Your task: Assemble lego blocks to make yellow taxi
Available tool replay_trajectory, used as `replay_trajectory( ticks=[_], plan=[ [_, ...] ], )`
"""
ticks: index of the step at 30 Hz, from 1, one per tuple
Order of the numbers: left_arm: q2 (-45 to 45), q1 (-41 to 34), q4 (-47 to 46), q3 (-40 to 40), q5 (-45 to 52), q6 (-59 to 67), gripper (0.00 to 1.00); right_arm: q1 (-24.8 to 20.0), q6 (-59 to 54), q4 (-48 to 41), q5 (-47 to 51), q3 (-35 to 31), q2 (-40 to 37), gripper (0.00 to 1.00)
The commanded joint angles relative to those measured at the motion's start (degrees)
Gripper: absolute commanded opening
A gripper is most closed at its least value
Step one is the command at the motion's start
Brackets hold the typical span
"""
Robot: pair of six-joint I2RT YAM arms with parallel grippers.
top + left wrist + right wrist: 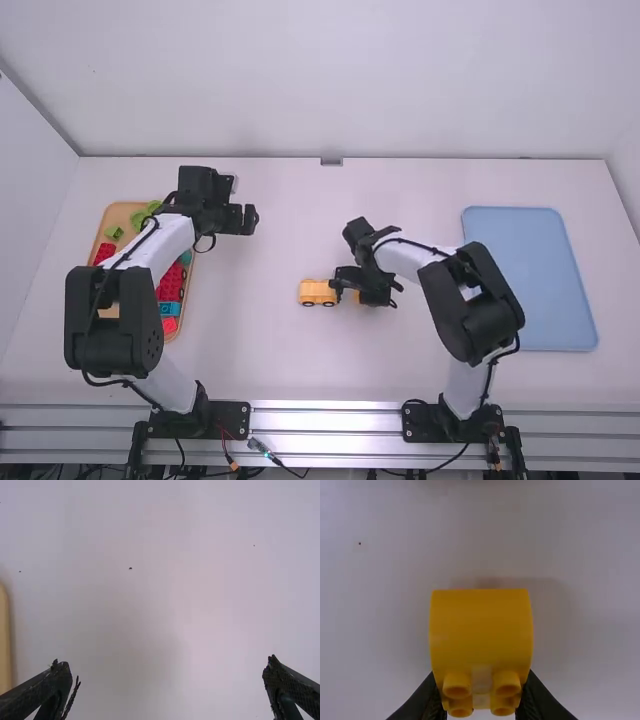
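In the high view a yellow wheeled block piece (318,292) rests on the table at the middle. Close to its right, low over the table, is my right gripper (362,286), with a bit of yellow block (357,297) showing beneath it. The right wrist view has a curved yellow block (481,630), studs toward the camera, pinched by my right gripper (481,697). My left gripper (243,219) is above the table beside the wooden tray; seen from its wrist, the left gripper (167,680) is open with nothing between the fingers.
A wooden tray (119,213) at the left holds red (172,283), green (114,232) and blue blocks (170,309), partly under the left arm. A light blue tray (530,275) lies at the right. The tray's edge (5,640) enters the left wrist view.
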Motion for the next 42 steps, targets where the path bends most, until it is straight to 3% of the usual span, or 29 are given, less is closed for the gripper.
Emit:
replay_trajectory(
  ticks=[1,9,12,17,18,19,21,26,34,42],
  plan=[
    [-1.33,-0.20,-0.07,0.35,-0.20,0.63,0.99,0.26,-0.87,0.28,1.81,0.57,1.44,0.00],
    [-1.33,-0.20,-0.35,0.35,-0.20,0.81,0.99,0.33,-1.29,2.25,4.83,0.57,1.44,0.05],
    [-1.33,-0.20,-0.44,0.35,-0.20,0.81,0.99,0.31,-1.29,2.08,4.81,0.57,1.44,0.33],
    [-1.33,-0.20,-0.44,0.35,-0.20,0.81,0.99,0.33,-1.25,1.62,4.72,0.57,1.44,0.41],
    [-1.33,-0.20,-0.44,0.35,-0.20,0.81,0.99,0.31,-1.27,1.62,4.79,0.57,1.44,0.49],
    [-1.33,-0.20,-0.46,0.35,-0.20,0.83,0.99,0.31,-1.27,1.60,5.01,0.57,1.44,0.69],
    [-1.33,-0.20,-0.46,0.35,-0.15,0.83,0.99,0.33,-0.90,1.66,5.66,0.57,1.44,0.99],
    [-1.33,-0.20,-0.48,0.35,0.35,2.40,0.99,0.31,0.68,1.70,7.08,1.44,1.36,0.99],
    [-1.33,-0.20,-0.83,0.33,14.67,17.16,0.99,-1.97,0.66,-2.58,-3.91,4.39,-6.51,0.99],
    [-1.33,-0.20,-11.45,-1.18,36.59,51.76,0.99,-9.42,-3.67,-0.31,-22.05,0.96,-16.61,0.99]
  ],
)
